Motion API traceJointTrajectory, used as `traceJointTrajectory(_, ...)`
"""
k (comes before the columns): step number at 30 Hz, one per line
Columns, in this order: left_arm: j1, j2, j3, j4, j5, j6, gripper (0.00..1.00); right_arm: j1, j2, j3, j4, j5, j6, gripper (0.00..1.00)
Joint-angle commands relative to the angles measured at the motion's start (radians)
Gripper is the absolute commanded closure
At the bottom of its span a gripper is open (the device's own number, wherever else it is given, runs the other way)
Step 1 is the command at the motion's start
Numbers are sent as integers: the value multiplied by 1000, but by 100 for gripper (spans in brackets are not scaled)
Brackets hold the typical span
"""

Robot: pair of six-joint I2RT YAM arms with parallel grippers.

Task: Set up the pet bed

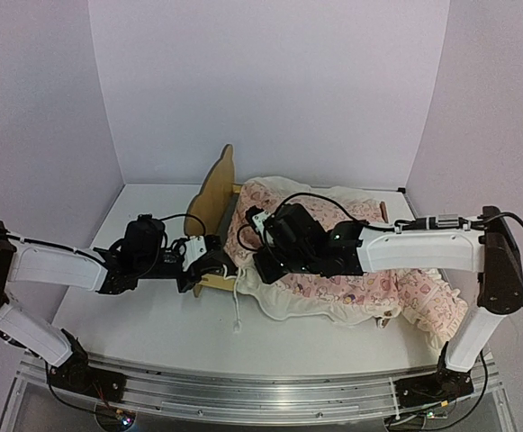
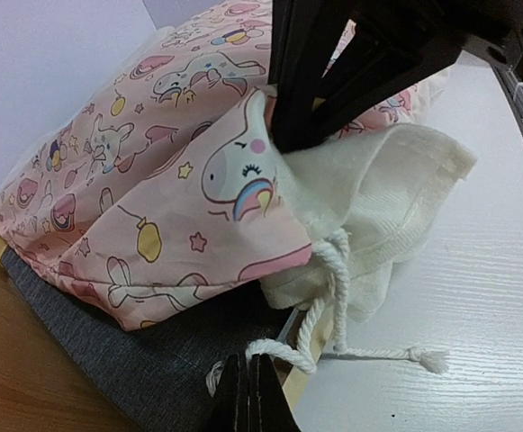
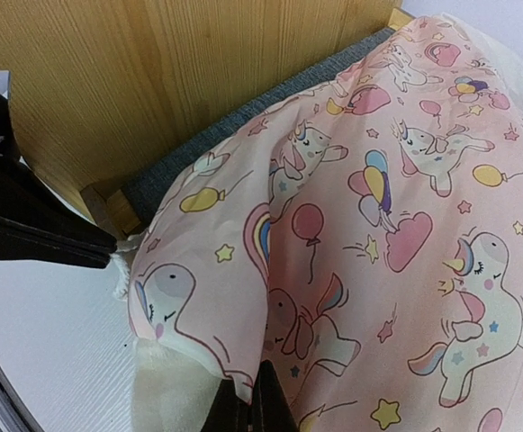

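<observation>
We log a white counter (image 1: 153, 315), lilac walls (image 1: 270, 81). Left pincer (image 2: 247, 396) closed tight, tips against a white cord (image 2: 326, 306). The bed (image 1: 211, 191) sits centre-left, headboard upright. Right pincer (image 3: 247, 409) is pinched shut on the edge of the pink quilt (image 1: 405, 292) heaped over the bed.

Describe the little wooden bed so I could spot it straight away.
On the white table lies a heaped pink unicorn-print quilt. The pet bed pokes out at its left end: the only pale wood there, headboard upright.
</observation>
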Motion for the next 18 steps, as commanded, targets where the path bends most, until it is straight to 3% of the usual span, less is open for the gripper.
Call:
traceJointTrajectory(1,-2,34,85,-14,-105,-101,100,1,-26,-2,45,21,15,100)
traceJointTrajectory(11,-36,106,151,-123,-105,-199,100,1,-13,18,69,70,3,99)
traceJointTrajectory(18,-37,196,146,-51,-146,-235,91,2,-13,2,89,77,-4,99)
